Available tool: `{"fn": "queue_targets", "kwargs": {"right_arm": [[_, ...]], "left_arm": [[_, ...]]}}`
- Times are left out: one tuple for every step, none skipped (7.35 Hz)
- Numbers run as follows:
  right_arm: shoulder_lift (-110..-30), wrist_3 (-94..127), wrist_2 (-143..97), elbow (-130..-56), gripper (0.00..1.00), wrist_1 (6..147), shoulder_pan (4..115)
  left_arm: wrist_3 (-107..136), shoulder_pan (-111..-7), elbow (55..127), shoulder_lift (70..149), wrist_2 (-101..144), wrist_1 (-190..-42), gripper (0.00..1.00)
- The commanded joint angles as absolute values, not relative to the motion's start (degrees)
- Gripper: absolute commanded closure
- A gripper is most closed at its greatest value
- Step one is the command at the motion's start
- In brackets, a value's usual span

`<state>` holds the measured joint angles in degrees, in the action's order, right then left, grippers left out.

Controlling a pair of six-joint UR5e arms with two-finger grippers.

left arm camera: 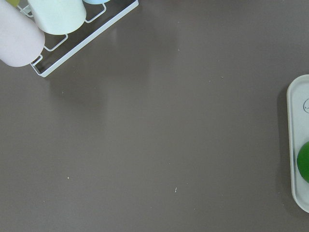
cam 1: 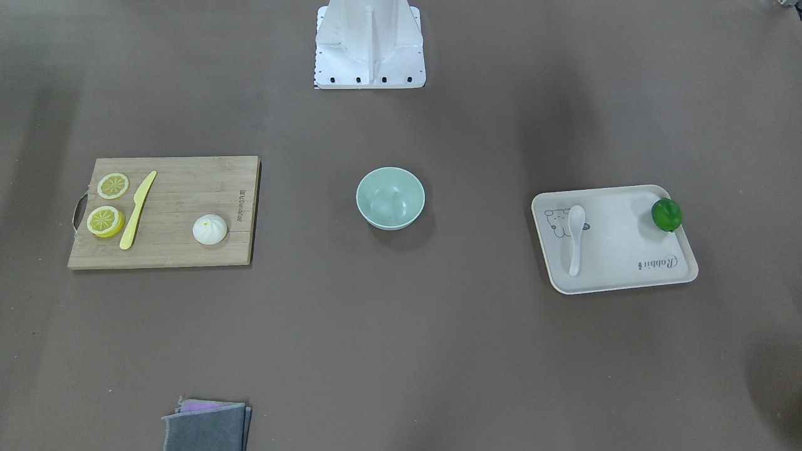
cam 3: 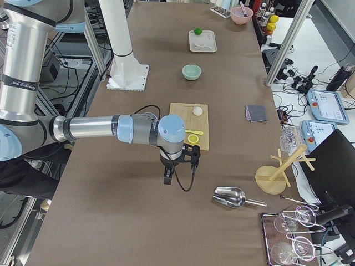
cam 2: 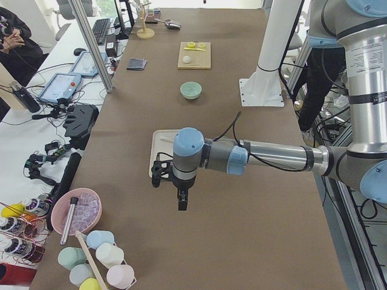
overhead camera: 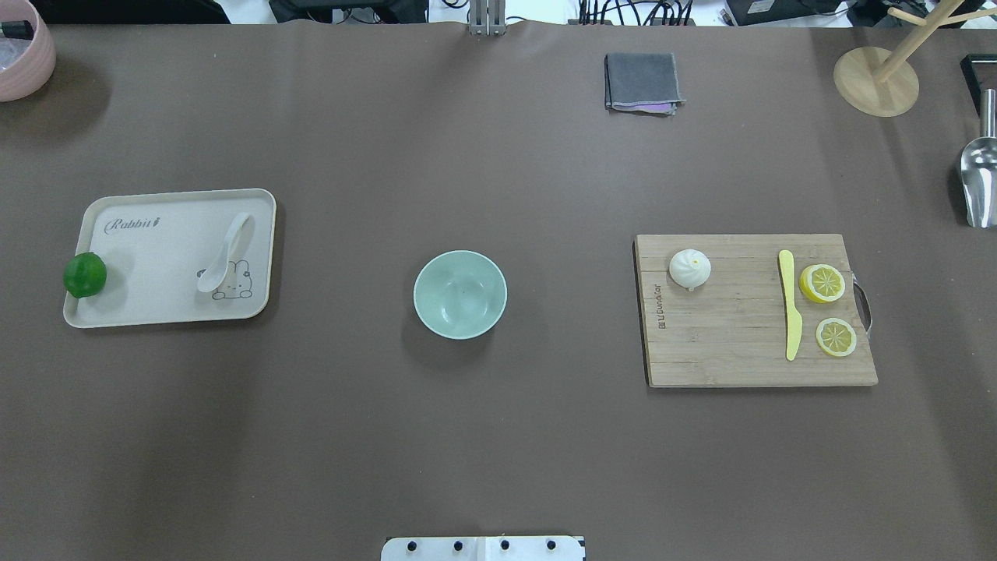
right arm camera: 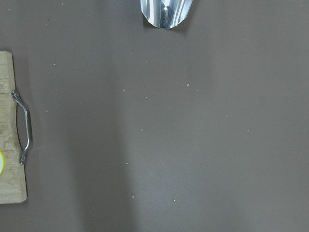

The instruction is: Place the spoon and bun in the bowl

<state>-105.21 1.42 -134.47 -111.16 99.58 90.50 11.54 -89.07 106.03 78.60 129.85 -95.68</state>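
The pale mint bowl (overhead camera: 459, 294) stands empty at the table's middle. The white soup spoon (overhead camera: 224, 253) lies on a cream tray (overhead camera: 156, 234) on the left of the overhead view. The white pleated bun (overhead camera: 689, 269) sits on a wooden cutting board (overhead camera: 732, 351) on the right. My left gripper (cam 2: 182, 204) shows only in the exterior left view, hanging over bare table beyond the tray's outer end; I cannot tell whether it is open. My right gripper (cam 3: 168, 178) shows only in the exterior right view, beyond the board's handle end; I cannot tell its state.
A green lime (overhead camera: 84, 274) sits at the tray's edge. A yellow knife (overhead camera: 790, 304) and two lemon slices (overhead camera: 822, 283) lie on the board. A folded grey cloth (overhead camera: 642, 82), a metal scoop (overhead camera: 978, 183), a wooden stand (overhead camera: 876, 80) and a pink bowl (overhead camera: 23, 54) line the far side.
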Motion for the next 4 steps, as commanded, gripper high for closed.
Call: {"fn": "queue_targets", "kwargs": {"right_arm": [[-105.1, 1.4, -134.5, -111.3, 0.0, 99.6, 90.5], [-105.1, 1.3, -134.5, -111.4, 0.0, 99.5, 90.5], [-105.1, 1.4, -134.5, -111.6, 0.0, 99.6, 90.4], [-105.1, 1.4, -134.5, -111.6, 0.0, 99.6, 90.5]], "left_arm": [[11.3, -89.1, 105.9, 78.6, 129.6, -95.7, 0.02], [11.3, -89.1, 105.8, 78.4, 129.6, -95.7, 0.02], [11.3, -89.0, 105.6, 78.3, 129.5, -95.7, 0.02], [11.3, -89.1, 105.6, 78.0, 129.4, -95.7, 0.02]]}}
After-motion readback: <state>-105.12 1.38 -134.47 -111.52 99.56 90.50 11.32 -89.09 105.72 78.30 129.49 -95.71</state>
